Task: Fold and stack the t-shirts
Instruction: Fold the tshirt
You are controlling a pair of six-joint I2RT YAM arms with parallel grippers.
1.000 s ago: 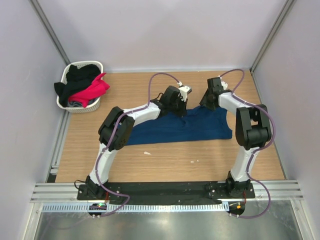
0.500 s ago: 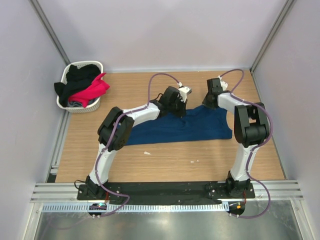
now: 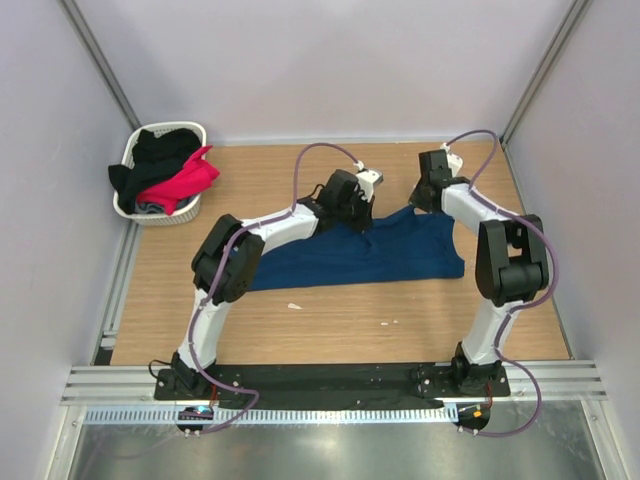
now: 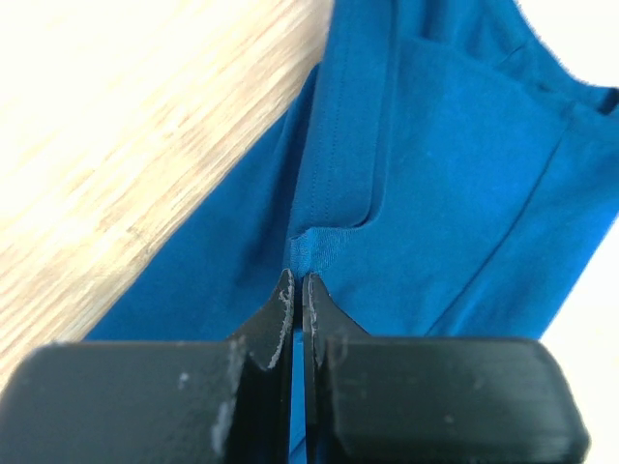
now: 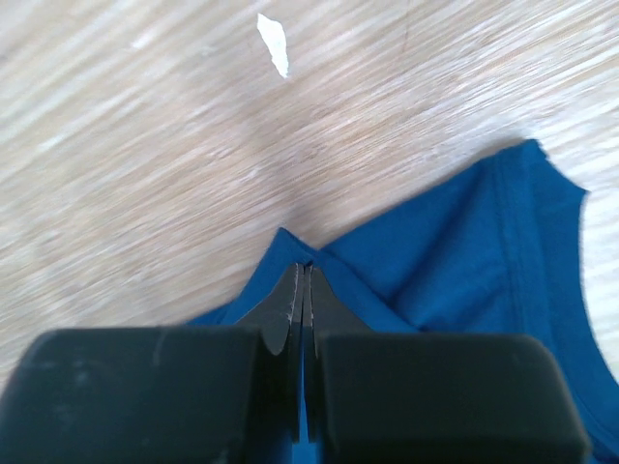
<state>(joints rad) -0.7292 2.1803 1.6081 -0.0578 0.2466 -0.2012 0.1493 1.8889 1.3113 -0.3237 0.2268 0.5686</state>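
- Navy t-shirt [image 3: 360, 255] lies spread across the middle of the bench [image 3: 330, 335], a wide blue band running from 9 o'clock to 3 o'clock
- Left hand [image 4: 297, 286] is down on the shirt's far edge, about 12 o'clock of the cloth, and it's clenched, with a pinch of blue fabric caught between the tips
- From the left wrist, a stitched hem lies folded over just ahead of those tips, with bare wood off at 10 o'clock
- Right hand [image 5: 304, 274] is clamped too, grasping the shirt's far corner at roughly 1 o'clock of the cloth, and the fabric peaks up into the closed tips
- From the right wrist, another stitched edge curves away at 3 o'clock, and a white scrap [image 5: 274, 43] lies on the wood at 12 o'clock
- Over in the bench's 10 o'clock corner sits the basket [image 3: 150, 216], well apart from the navy shirt
- A pink t-shirt [image 3: 185, 180] spills over its rim, and a black t-shirt [image 3: 160, 148] is heaped behind it
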